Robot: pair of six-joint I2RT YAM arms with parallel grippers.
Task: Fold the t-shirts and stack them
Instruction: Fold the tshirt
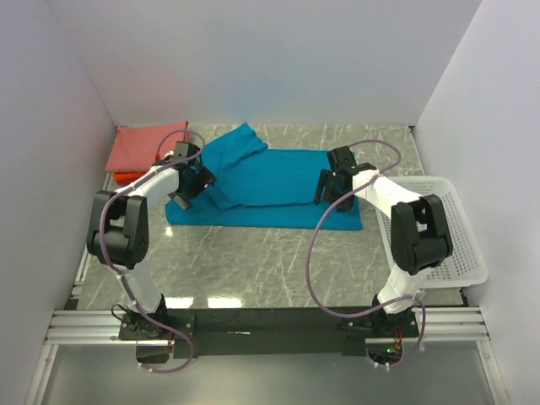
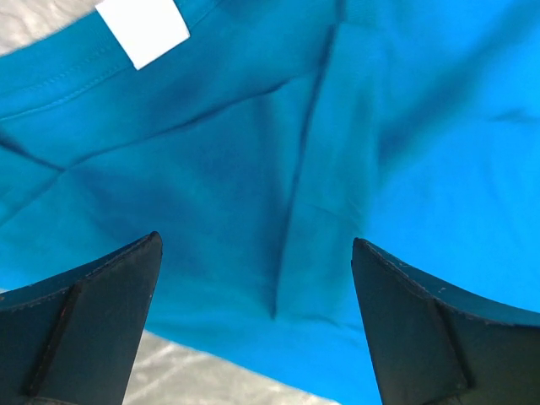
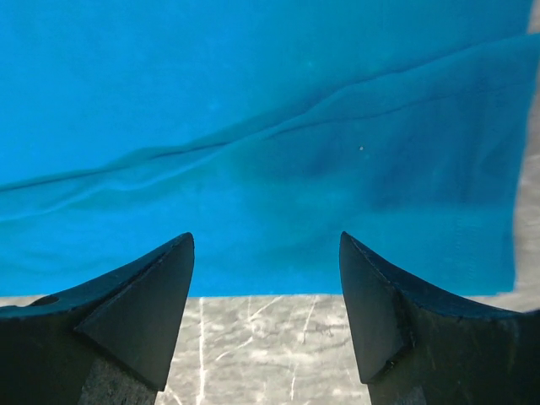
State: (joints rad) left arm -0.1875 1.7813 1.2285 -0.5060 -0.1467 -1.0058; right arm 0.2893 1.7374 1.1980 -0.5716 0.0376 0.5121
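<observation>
Spread left end effector (image 2: pixel 256 239) and right end effector (image 3: pixel 266 235) over teal t-shirt (image 1: pixel 270 181); neck label (image 2: pixel 142 29), left wrist only.

The plain teal-blue cloth t-shirt (image 1: pixel 278 181) bears a white rectangular neck label (image 2: pixel 143 29) — the folded salmon-pink cloth shirt (image 1: pixel 143 145) is plain.

Left arm (image 1: pixel 118 228): rises from its base, elbow bent out to the left, forearm reaching in toward the middle.
Left gripper (image 1: pixel 192 181): points down, fingers (image 2: pixel 93 321) spread wide.
Right arm (image 1: pixel 418 232): mirror pose, elbow out to the right, forearm reaching inward.
Right gripper (image 1: pixel 329 187): points down, fingers (image 3: pixel 135 312) apart, a little narrower than the left ones.
</observation>
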